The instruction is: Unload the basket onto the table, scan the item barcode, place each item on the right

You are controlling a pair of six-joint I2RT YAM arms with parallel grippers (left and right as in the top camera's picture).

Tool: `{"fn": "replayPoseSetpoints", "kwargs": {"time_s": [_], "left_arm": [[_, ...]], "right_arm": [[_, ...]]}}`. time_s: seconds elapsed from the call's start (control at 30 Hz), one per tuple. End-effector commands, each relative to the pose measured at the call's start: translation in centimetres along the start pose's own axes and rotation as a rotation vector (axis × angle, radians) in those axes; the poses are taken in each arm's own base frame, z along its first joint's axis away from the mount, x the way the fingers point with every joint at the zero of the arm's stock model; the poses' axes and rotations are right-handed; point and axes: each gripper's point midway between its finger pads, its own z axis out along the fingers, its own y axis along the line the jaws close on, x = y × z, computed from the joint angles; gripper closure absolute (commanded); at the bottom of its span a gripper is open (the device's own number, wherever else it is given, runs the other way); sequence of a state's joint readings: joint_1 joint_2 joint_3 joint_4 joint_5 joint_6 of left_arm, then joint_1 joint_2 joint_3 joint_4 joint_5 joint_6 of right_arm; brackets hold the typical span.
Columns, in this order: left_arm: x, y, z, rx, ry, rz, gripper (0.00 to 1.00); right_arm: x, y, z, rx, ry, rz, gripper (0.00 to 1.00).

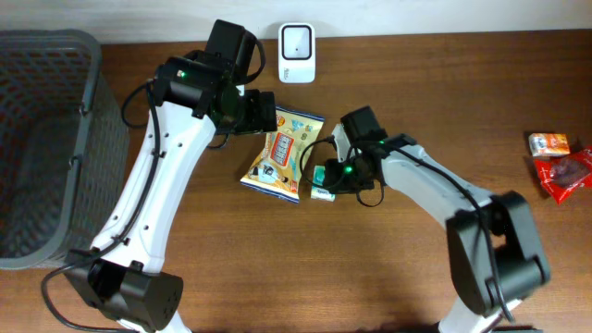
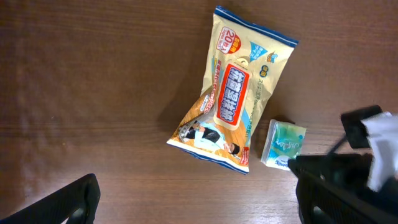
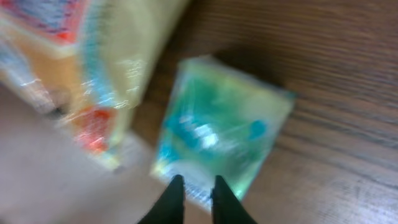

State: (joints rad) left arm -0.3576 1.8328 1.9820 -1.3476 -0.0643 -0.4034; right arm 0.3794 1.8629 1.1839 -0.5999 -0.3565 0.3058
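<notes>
Entry one, nearest, mid-bench (image 1: pixel 296 268): small green pack (image 3: pixel 224 130). It is a flat rectangle in teal and pale green film that glints under the light. It lies just right of the snack bag's near corner, close beside it and perhaps touching. No barcode shows on its upper face. The right end effector (image 3: pixel 198 200) sits low over the pack's near edge, its fingers drawn almost together with only a slit between them. The blurred wrist view does not show whether they nip the wrap. Risk: so narrow a bite on slick film could slip, or drag the pack into the bag and shift both.

Entry two, a little farther: snack bag (image 2: pixel 233 106). It is a yellow pillow pouch with blue sealed ends and a red label panel, lying flat with its printed front up. Its code is probably on the hidden underside, so it would need turning. The left end effector (image 2: pixel 196 180) hangs above it, spread fully wide and holding nothing. Risk: the two arms work close together here and could knock each other.

Entry three, far edge: white scanner (image 1: pixel 296 40), just behind the snack bag, with a small gap between them. Risk: a creased or glossy face may fail to read.

Flanks: grey basket (image 1: pixel 100 139) at left, red packets (image 1: pixel 564 174) at right.
</notes>
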Motion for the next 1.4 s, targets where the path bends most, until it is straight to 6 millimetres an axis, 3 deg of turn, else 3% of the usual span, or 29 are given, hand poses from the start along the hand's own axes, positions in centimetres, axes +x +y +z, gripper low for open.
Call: {"fn": "replayPoseSetpoints", "kwargs": {"time_s": [0.0,0.1,0.23,0.3,0.33,0.43,0.53,0.6,0.67,0.9,1.07,1.3,1.37], "left_arm": [[-0.1,0.3,0.3,-0.014,0.001,0.014,0.01],[-0.1,0.3,0.3,-0.014,0.001,0.014,0.01],[-0.1,0.3,0.3,-0.014,0.001,0.014,0.01],[-0.1,0.3,0.3,-0.014,0.001,0.014,0.01],[-0.1,0.3,0.3,-0.014,0.001,0.014,0.01],[-0.1,0.3,0.3,-0.014,0.001,0.014,0.01],[-0.1,0.3,0.3,-0.014,0.001,0.014,0.01],[-0.1,0.3,0.3,-0.014,0.001,0.014,0.01],[-0.1,0.3,0.3,-0.014,0.001,0.014,0.01],[-0.1,0.3,0.3,-0.014,0.001,0.014,0.01],[-0.1,0.3,0.3,-0.014,0.001,0.014,0.01],[-0.1,0.3,0.3,-0.014,0.001,0.014,0.01],[-0.1,0.3,0.3,-0.014,0.001,0.014,0.01]], "right_arm": [[0.7,-3.4,2.3,0.137,0.041,0.058,0.93],[1.1,-6.6,1.8,0.321,0.029,0.128,0.96],[1.4,-9.8,0.4,0.460,0.029,0.154,0.92],[1.4,-11.3,-0.3,0.491,0.029,0.188,0.91],[1.5,-11.5,-0.6,0.480,0.036,0.207,0.96],[0.7,-9.9,-2.3,0.357,0.073,0.261,0.96],[-1.4,-5.3,-3.8,0.169,0.088,0.141,0.87],[-2.7,-3.5,-3.8,0.141,0.047,0.089,0.75],[-3.1,-2.4,-3.0,0.127,0.030,0.055,0.79],[-2.0,-1.2,-0.1,0.091,0.033,0.059,0.88],[-1.2,0.7,1.3,-0.050,0.077,0.060,0.95],[-1.1,0.1,1.4,-0.021,0.075,0.062,0.96],[-0.7,-1.4,1.8,0.052,0.072,0.070,0.96]]}}
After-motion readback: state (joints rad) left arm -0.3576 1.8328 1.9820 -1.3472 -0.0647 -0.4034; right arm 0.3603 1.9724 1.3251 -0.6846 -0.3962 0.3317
